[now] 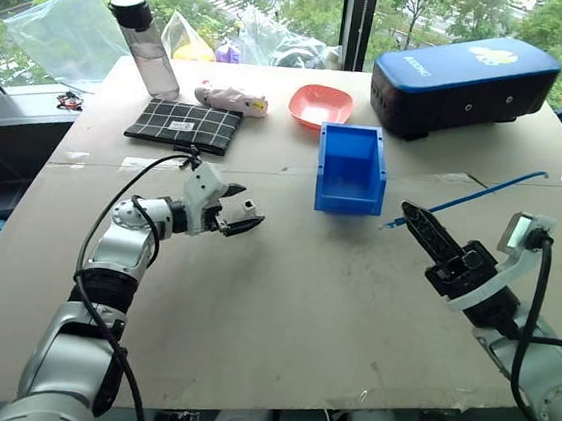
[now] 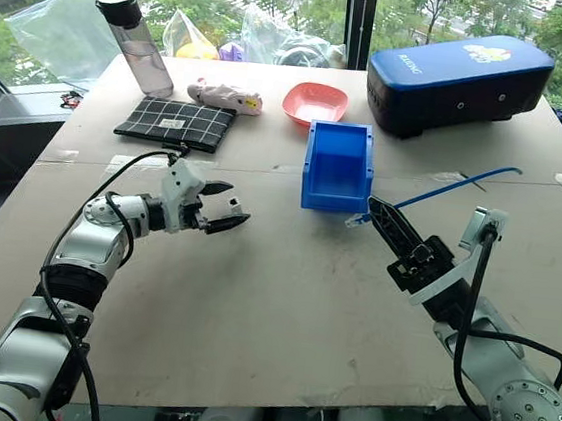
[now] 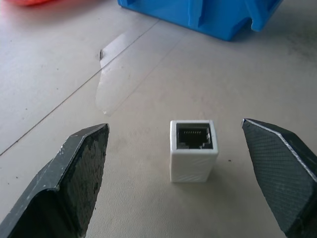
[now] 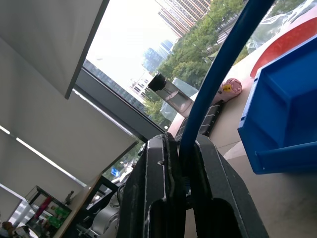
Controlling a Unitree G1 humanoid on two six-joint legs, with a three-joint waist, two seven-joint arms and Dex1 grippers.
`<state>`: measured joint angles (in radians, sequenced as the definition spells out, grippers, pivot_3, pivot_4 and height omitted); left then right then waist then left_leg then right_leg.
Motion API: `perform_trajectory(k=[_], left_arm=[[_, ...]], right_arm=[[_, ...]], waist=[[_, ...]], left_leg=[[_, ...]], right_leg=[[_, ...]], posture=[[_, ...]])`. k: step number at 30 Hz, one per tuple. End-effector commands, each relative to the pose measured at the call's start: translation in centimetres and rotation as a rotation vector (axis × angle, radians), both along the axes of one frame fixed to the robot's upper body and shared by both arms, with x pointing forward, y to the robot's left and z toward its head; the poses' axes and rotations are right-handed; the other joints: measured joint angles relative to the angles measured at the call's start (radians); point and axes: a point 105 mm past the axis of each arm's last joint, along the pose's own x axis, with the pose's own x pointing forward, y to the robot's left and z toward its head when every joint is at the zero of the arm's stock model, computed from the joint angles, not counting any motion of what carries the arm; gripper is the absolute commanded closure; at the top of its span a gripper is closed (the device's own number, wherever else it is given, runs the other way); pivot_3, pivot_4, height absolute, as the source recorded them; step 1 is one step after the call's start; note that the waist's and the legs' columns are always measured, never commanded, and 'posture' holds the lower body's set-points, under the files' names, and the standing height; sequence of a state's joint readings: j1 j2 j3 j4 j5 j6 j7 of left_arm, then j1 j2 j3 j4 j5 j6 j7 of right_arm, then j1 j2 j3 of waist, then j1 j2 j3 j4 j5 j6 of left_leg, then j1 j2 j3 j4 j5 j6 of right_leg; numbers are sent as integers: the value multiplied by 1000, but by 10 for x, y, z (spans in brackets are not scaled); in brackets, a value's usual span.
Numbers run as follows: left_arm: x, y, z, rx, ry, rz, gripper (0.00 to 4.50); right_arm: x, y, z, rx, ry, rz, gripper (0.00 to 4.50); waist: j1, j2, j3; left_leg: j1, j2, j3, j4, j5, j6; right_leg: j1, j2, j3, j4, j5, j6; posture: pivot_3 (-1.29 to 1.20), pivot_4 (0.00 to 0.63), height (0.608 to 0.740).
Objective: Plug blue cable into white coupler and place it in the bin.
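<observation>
While the white coupler point(image 3: 193, 150) stands on the table point(image 1: 281, 301) between the spread fingers of the left gripper point(image 1: 242, 214), untouched, the right gripper point(image 1: 422, 224) is clamped on the blue cable point(image 1: 473, 198), just beside the bin point(image 1: 350, 168).

Table point(image 1: 280, 311): pale board top, seam taped across its middle.
- bin point(image 1: 350, 168), centre, across the seam.
- white coupler point(image 3: 193, 150), left of centre, socket upward.
- red dish point(image 1: 320, 104), dark blue case point(image 1: 463, 84), far edge.
- checked pouch point(image 1: 184, 125), bottle point(image 1: 144, 45), pink toy point(image 1: 230, 99), far left corner.
</observation>
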<state>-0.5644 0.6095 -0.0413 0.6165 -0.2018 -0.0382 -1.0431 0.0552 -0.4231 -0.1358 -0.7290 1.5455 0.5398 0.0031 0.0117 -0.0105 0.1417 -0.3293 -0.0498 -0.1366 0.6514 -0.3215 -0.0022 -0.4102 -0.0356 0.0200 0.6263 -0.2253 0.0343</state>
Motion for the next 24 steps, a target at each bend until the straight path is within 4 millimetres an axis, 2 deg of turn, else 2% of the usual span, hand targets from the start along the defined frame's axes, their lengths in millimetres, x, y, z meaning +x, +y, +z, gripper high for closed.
perform_trajectory(k=[1,5,8,9,11,14,19,24], left_arm=[[6,-5,4,12,-32,-36,668],[6,-9,-1,15,-20,-73,2310],[3,-10,-3,16,-16,-98,3785],[2,-11,-3,14,-16,-111,3914],[-1,-17,-1,-2,-9,-148,3891],[-12,-39,2,-16,11,-271,3891],[-45,-102,3,-6,57,-565,3891],[-54,-132,-2,57,71,-691,3891]], right_arm=[[-7,1,10,0,-50,-13,4500],[-8,0,11,-13,-54,-25,4500],[-8,-1,10,-38,-60,-32,4500],[-9,-1,10,-49,-65,-32,4500],[-9,0,10,-81,-82,-28,4500],[-9,7,7,-162,-125,21,4500],[3,39,-5,-404,-237,209,4500],[22,54,-22,-576,-310,303,4500]], waist=[[1,-1,0],[-2,-1,-1],[-5,-1,-1],[-6,-1,-1],[-8,-1,-1],[-7,-1,-1],[-16,-1,-1],[-25,-2,-1]], left_leg=[[0,0,0,0,0,0],[0,0,0,0,0,0],[0,0,0,0,0,0],[0,0,0,0,0,0],[0,0,0,0,0,0],[0,0,0,1,0,1],[0,-1,1,2,0,1],[0,-1,0,2,0,1]], right_leg=[[0,0,-1,0,0,0],[0,0,-2,0,0,1],[0,0,-2,1,0,1],[0,0,-2,1,0,1],[0,0,-2,1,0,1],[0,0,-3,1,0,1],[1,0,-2,1,1,1],[1,2,-4,1,1,1]], posture=[[0,150,740],[0,150,740],[0,150,740],[0,150,740],[0,150,740],[0,150,740],[0,150,740],[0,150,740]])
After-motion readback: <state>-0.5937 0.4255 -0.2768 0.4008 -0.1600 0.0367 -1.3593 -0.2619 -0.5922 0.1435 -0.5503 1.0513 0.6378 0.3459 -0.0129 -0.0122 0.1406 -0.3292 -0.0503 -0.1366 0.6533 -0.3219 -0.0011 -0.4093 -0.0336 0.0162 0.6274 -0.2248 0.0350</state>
